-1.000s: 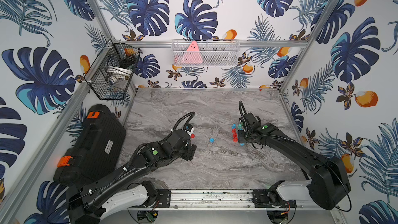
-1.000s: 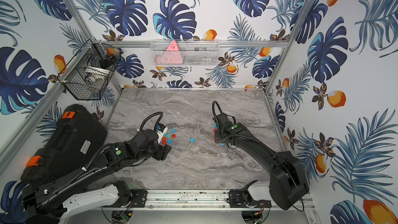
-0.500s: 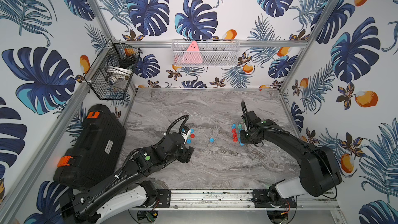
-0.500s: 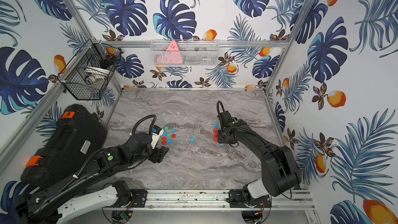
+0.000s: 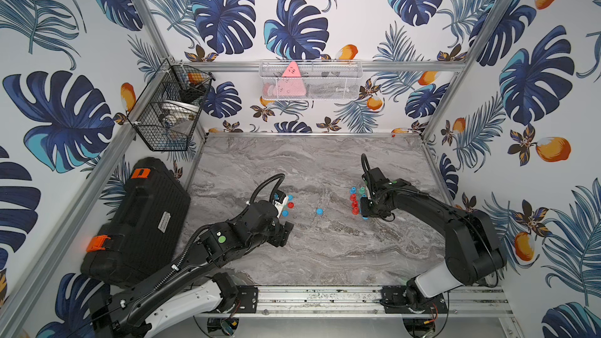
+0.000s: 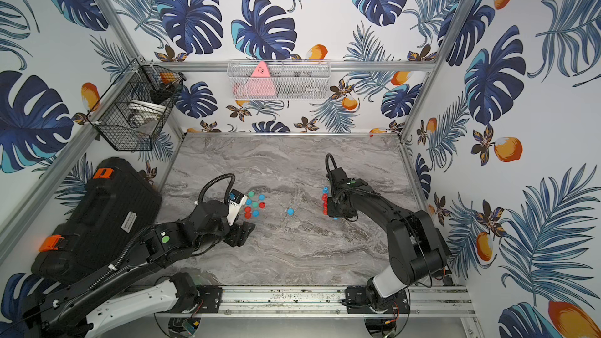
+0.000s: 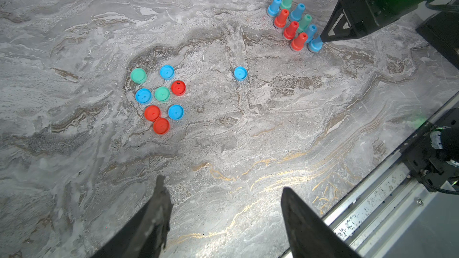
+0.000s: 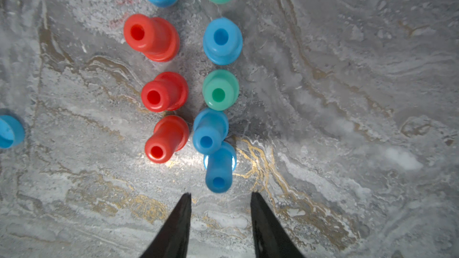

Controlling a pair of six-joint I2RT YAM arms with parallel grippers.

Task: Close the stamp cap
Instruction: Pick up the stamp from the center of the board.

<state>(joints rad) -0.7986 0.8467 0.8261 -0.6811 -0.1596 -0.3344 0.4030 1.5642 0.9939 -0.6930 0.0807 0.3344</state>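
Note:
Several small upright stamps (image 8: 164, 91) in red, blue and green stand in two rows at the right of the marble table (image 5: 325, 255). My right gripper (image 8: 220, 194) is open right above the nearest blue stamp (image 8: 218, 167), with nothing between its fingers. In the left wrist view one of its fingertips (image 7: 323, 37) is at that blue stamp (image 7: 315, 45). Several loose caps (image 7: 161, 94) lie in a cluster at the left, and a lone blue cap (image 7: 240, 73) lies mid-table. My left gripper (image 7: 223, 187) hangs open and empty in front of the cluster.
A black case (image 5: 140, 222) lies at the table's left edge. On the walls hang a black wire basket (image 5: 169, 115) and a white mesh basket (image 5: 310, 79). The metal rail (image 5: 318, 297) with both arm bases runs along the front.
My right gripper's jaws have narrowed while it stays over the near end of the stamp rows. My left gripper has hardly moved.

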